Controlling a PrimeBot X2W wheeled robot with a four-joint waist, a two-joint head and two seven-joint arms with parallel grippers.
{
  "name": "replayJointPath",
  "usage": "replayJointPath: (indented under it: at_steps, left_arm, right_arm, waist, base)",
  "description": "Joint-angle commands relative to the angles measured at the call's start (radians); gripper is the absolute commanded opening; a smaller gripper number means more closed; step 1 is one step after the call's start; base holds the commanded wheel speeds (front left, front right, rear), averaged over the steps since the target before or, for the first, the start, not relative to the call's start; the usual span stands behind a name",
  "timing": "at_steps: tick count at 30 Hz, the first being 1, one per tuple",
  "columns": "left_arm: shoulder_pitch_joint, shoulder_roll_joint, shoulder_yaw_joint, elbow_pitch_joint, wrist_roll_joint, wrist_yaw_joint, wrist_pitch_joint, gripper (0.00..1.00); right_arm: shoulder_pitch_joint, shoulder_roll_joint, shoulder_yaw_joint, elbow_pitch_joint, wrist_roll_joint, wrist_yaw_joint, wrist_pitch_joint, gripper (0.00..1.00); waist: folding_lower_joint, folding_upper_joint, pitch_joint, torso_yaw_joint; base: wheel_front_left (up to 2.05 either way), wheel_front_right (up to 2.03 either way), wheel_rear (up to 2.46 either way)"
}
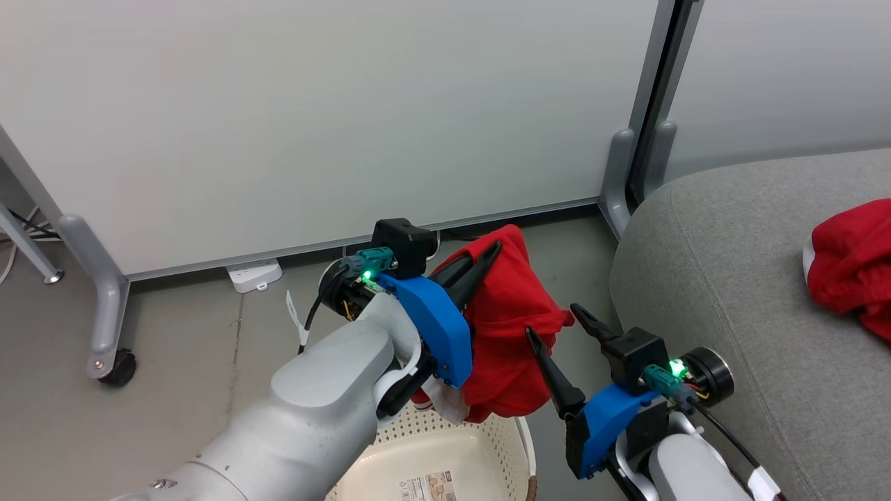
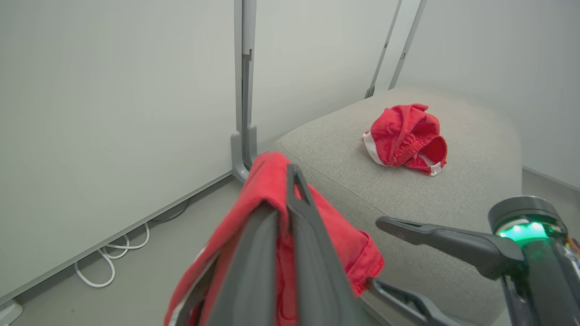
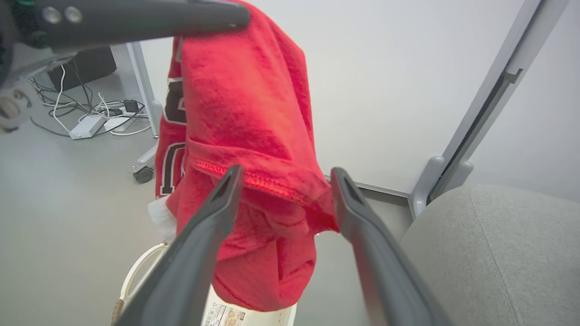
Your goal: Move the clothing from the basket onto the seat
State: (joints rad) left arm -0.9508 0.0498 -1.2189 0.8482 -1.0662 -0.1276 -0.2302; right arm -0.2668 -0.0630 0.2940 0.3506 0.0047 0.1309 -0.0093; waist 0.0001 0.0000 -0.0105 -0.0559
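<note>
The basket (image 1: 480, 437) is located at the bottom edge of the head view, on the floor (image 1: 195, 334) beside the seat (image 1: 731, 292). Over it, one red garment (image 1: 505, 334) is suspended from the left gripper (image 1: 487, 257), whose fingers are clamped together on the upper fold. The fabric hangs down from that grip. A black, white-edged marking is seen on its far side in the right wrist view.

The right gripper (image 1: 553, 320) is positioned just beside the garment, on the seat side, with its jaws spread wide. A hemmed corner of the cloth lies between the two fingers and is not pinched.

Further off, a second red garment (image 1: 853, 261) with white trim is bunched on top of the seat, well apart from both grippers. A pale partition panel (image 1: 313, 118) stands behind.
</note>
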Motion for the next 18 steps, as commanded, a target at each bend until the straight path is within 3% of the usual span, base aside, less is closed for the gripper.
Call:
replayJointPath:
  at_steps: [1, 9, 18]
  left_arm:
    - [-0.018, 0.002, -0.006, -0.003, -0.007, -0.004, 0.000, 0.00]
    - [-0.015, 0.002, -0.030, -0.017, -0.022, -0.004, 0.005, 0.00]
    - [-0.003, 0.002, -0.050, -0.050, -0.025, -0.004, 0.018, 0.00]
  right_arm:
    - [-0.027, -0.007, 0.012, 0.020, -0.015, 0.000, -0.003, 1.00]
    - [-0.115, -0.009, 0.053, 0.156, -0.004, 0.000, -0.004, 1.00]
    - [-0.223, 0.007, 0.159, 0.311, 0.115, 0.000, -0.020, 1.00]
  waist:
    - [-0.0001, 0.0000, 0.000, 0.001]
    - [-0.0001, 0.0000, -0.005, 0.011]
    - [-0.0001, 0.0000, -0.019, 0.026]
  base:
    - [0.00, 0.00, 0.00]
    - [0.00, 0.00, 0.00]
    - [0.00, 0.00, 0.00]
